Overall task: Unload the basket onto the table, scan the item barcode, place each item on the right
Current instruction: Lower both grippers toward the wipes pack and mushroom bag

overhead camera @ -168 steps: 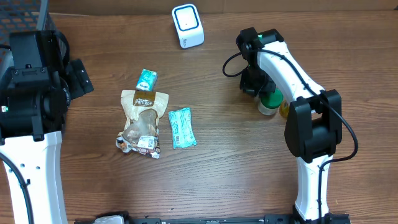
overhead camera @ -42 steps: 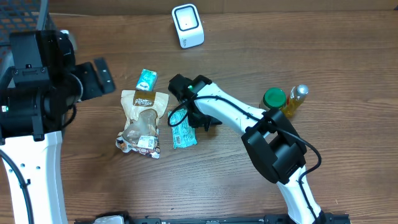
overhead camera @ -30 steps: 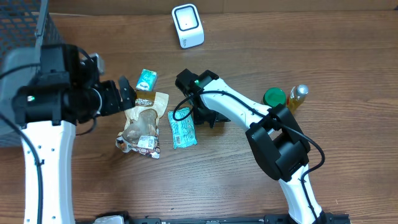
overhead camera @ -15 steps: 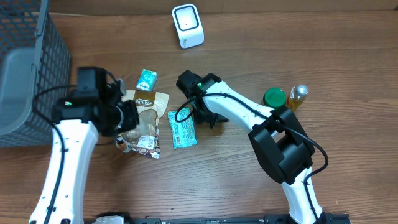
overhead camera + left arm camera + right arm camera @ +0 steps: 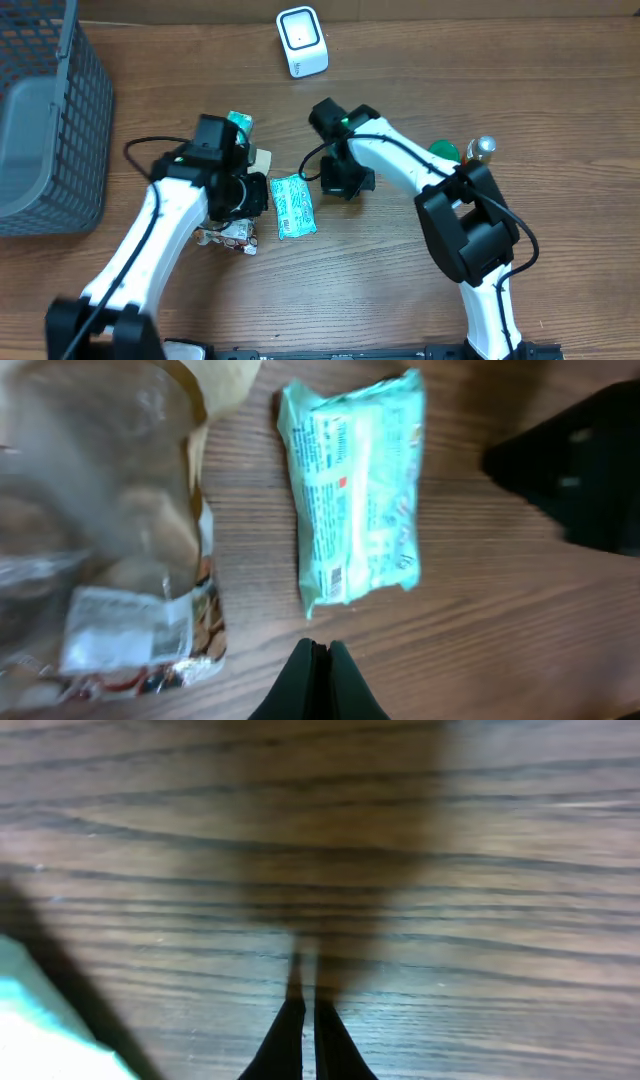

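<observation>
Left gripper [image 5: 318, 658] is pinched tight on nothing, tips over the bare table [image 5: 480, 650] just beside the short edge of the teal packet [image 5: 360, 485]. The packet lies flat with its barcode [image 5: 335, 582] face up, between the clear snack pouch [image 5: 110, 560] and the right gripper [image 5: 305, 1020], which is also closed and empty, tips near bare wood. White scanner [image 5: 302, 42] sits well apart at the far table edge, small teal box [image 5: 240, 121] beside the pouch, grey basket [image 5: 60, 120] far left, green-lid jar [image 5: 445, 152] and oil bottle [image 5: 480, 148] right.
</observation>
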